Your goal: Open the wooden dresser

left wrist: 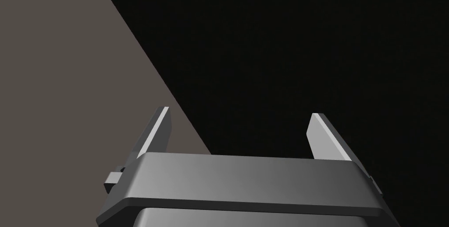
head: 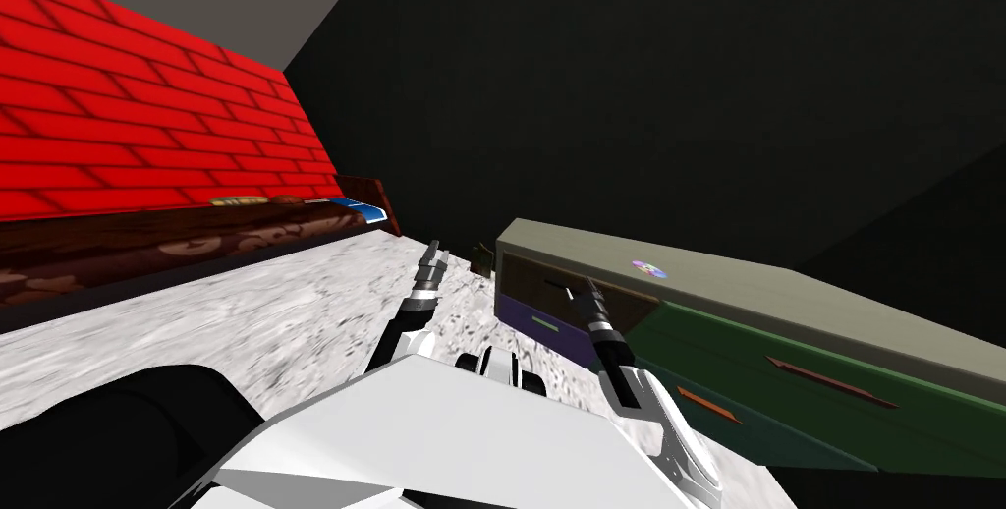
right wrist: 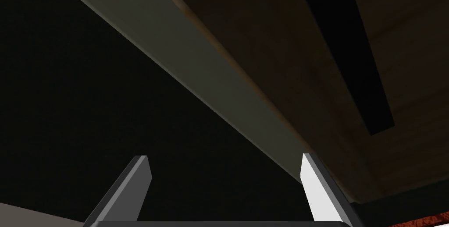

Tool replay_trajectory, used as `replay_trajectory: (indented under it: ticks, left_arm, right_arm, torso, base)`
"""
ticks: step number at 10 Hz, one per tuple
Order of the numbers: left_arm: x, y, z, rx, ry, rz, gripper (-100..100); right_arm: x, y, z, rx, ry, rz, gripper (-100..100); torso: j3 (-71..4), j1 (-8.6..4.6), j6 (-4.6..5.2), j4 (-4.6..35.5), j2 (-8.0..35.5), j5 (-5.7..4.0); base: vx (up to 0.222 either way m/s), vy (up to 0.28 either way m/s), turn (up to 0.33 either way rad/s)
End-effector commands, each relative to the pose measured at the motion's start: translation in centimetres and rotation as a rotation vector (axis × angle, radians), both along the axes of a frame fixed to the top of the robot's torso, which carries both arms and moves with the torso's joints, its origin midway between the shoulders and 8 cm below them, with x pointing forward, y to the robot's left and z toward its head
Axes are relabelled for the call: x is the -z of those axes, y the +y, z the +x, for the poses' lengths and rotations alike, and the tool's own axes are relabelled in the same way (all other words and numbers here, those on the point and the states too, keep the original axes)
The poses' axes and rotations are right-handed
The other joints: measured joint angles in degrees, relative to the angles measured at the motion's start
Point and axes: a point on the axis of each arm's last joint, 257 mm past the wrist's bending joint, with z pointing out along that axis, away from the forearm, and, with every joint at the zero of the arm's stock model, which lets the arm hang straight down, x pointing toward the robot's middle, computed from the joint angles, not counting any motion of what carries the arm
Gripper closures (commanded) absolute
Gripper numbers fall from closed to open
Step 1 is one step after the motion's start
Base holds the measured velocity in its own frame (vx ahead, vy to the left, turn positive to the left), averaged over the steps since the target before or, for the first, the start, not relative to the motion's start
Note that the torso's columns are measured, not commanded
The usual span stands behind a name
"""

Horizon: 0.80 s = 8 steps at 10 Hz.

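While my right gripper points at the dresser on my right, fingers apart (nothing between them), close to its brown drawer, black handle, left gripper also spread.

Standing on the floor with the dresser ahead on the right and a disc on its top. Holding the right gripper just before its end drawer, the left gripper apart to the left. Having a bed running along the wall on the left.
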Motion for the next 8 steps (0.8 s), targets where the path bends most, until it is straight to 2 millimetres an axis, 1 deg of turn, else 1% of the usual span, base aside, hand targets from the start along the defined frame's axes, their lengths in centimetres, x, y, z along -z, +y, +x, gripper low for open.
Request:
replay_trajectory:
  ticks: [1,2,3,4,5,6,8]
  left_arm:
    - [0.0,0.0,0.0,0.000,0.000,0.000,0]
    - [0.0,0.0,0.0,0.000,0.000,0.000,0]
    - [0.0,0.0,0.0,0.000,0.000,0.000,0]
    - [0.0,0.0,0.0,0.000,0.000,0.000,0]
    - [0.0,0.0,0.0,0.000,0.000,0.000,0]
    - [0.0,0.0,0.0,0.000,0.000,0.000,0]
    - [0.0,0.0,0.0,0.000,0.000,0.000,0]
  right_arm:
    - [1.8,-0.3,0.5,0.024,0.030,-0.102,-100]
    - [1.8,-0.3,0.5,0.026,0.028,-0.123,-100]
    - [2.9,-0.5,0.7,0.038,0.048,-0.172,-100]
    - [2.9,-0.5,0.7,0.039,0.047,-0.187,-100]
    - [3.9,-0.6,1.0,0.050,0.065,-0.238,-100]
    - [3.9,-0.6,1.0,0.050,0.065,-0.245,-100]
    - [5.9,-0.5,1.4,0.066,0.099,-0.325,-100]
  torso:
    - [0.0,-0.05,-0.02,0.0,0.0,-0.01]
    - [0.0,-0.02,0.00,0.0,0.0,-0.01]
    - [0.0,-0.02,-0.03,0.0,0.0,0.00]
    - [0.0,-0.01,0.00,0.0,0.0,0.00]
    - [0.0,-0.05,-0.02,0.0,0.0,-0.01]
    - [0.0,-0.02,0.00,0.0,0.0,-0.01]
    - [0.0,0.00,-0.01,0.0,0.0,0.00]
  base:
    - [0.041,0.065,-0.155]
    - [0.038,0.064,-0.066]
    - [0.054,0.063,-0.121]
    - [0.039,0.053,-0.071]
    - [0.037,0.057,-0.127]
    - [0.033,0.050,-0.074]
    - [0.053,0.065,-0.143]
